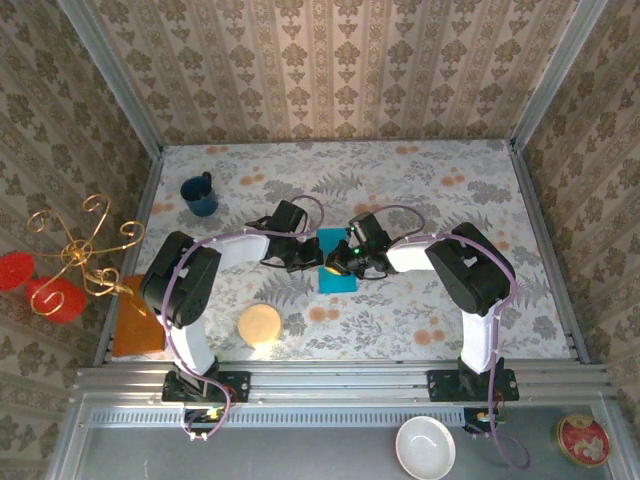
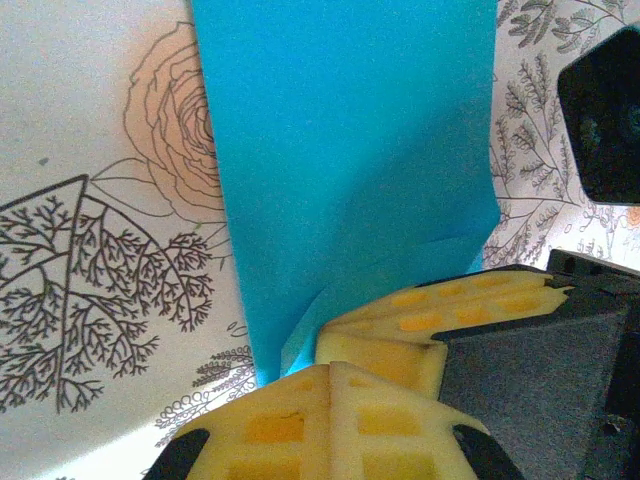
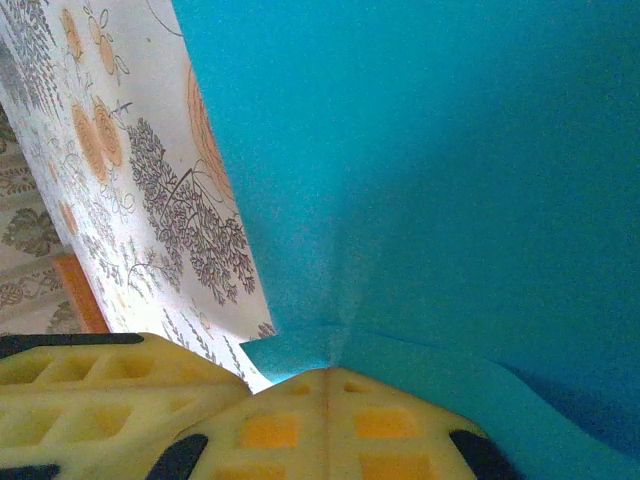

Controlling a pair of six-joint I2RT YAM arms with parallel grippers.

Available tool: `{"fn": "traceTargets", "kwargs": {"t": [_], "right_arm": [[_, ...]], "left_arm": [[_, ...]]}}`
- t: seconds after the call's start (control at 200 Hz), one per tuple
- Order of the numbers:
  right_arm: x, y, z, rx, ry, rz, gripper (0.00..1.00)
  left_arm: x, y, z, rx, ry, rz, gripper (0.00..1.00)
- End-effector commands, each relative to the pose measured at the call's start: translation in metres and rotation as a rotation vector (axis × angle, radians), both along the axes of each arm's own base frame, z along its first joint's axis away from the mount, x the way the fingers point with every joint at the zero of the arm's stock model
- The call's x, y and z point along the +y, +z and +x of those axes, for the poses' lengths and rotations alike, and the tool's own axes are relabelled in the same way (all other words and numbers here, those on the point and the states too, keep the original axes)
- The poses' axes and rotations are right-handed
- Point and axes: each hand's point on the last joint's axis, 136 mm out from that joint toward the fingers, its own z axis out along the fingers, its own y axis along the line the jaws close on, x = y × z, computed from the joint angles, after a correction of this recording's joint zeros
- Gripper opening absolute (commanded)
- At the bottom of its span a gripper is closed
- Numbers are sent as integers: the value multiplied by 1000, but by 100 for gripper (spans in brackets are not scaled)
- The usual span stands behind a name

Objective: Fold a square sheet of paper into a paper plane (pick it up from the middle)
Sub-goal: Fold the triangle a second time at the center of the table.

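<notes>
Turquoise square sheet of paper [image 2: 340, 150] pinched btwn left claw [image 2: 328, 362] & right claw [image 3: 330, 370] (both clamped on it).

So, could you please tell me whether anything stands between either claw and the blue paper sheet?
Nothing visible does. The left claw and the right claw are each shut directly on the square sheet of paper, pinching up a small fold.

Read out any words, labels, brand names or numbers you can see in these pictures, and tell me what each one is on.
No text here can be read.
On the red round tin: a pale design on its top, too small to read.
On the square sheet of paper: nothing, plain turquoise.
On the blue mug: no marking visible.
</notes>
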Motion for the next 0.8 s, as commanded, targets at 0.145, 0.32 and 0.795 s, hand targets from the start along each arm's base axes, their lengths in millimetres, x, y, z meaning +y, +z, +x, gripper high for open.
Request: {"fn": "traceTargets", "kwargs": {"t": [0.145,0.32,0.795], "right_arm": [[-10,-26,-11,75,-20,-63,0],[-7,-19,-8,54,-17,-35,0],[-16,19,-3,-91,54,-50,0]], "left_arm": [[6,-14,5,23,24,67,0],[10,-21,5,33,33,98,0],[26,-40,-4,78,25,201,0]]}}
